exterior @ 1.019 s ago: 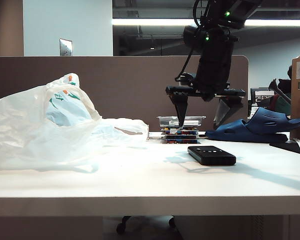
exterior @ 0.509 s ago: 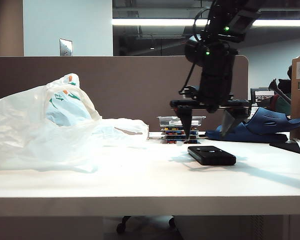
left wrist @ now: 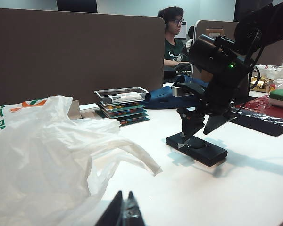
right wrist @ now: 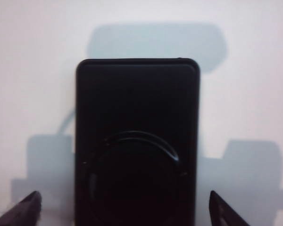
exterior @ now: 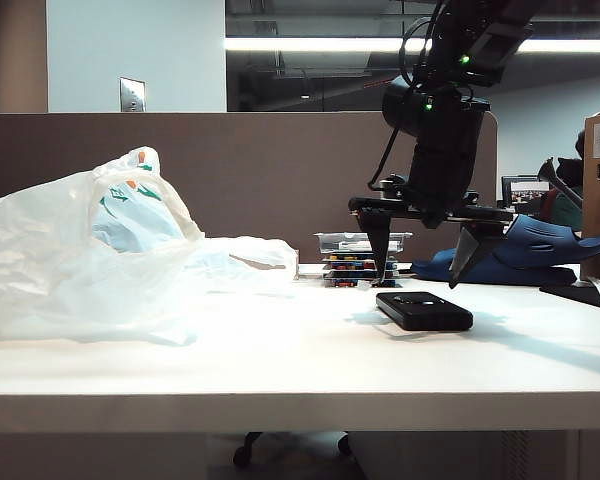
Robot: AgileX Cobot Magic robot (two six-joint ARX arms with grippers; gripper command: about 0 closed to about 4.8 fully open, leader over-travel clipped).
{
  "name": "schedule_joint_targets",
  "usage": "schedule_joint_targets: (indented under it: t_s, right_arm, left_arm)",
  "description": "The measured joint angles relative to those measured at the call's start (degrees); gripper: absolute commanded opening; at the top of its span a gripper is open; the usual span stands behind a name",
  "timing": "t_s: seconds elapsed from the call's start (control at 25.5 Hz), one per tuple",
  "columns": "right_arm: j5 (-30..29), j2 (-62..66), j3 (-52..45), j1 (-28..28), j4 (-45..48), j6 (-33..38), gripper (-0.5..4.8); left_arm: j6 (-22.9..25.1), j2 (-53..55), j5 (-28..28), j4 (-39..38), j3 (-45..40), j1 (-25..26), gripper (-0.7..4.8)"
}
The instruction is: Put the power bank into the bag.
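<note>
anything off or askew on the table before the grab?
Nothing stands out. Power bank lies flat, intact, centred between the open right pincer just above it. Bag slumps crumpled, no spill. Left pincer is shut, idle by the bag.

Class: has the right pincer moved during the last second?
Yes. The open right pincer has sunk and shifted rightward relative to the stack of clear cases, now just above the power bank.
</note>
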Motion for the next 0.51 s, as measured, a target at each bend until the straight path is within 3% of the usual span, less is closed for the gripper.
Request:
schedule_joint_targets:
  t_s: [0.51]
  right_arm:
    - [1.0,0.9,-0.1,0.6,-0.1,0.0,4.79]
  left_arm:
    - [0.0,0.0,0.0,0.0,0.0,0.0,-0.05]
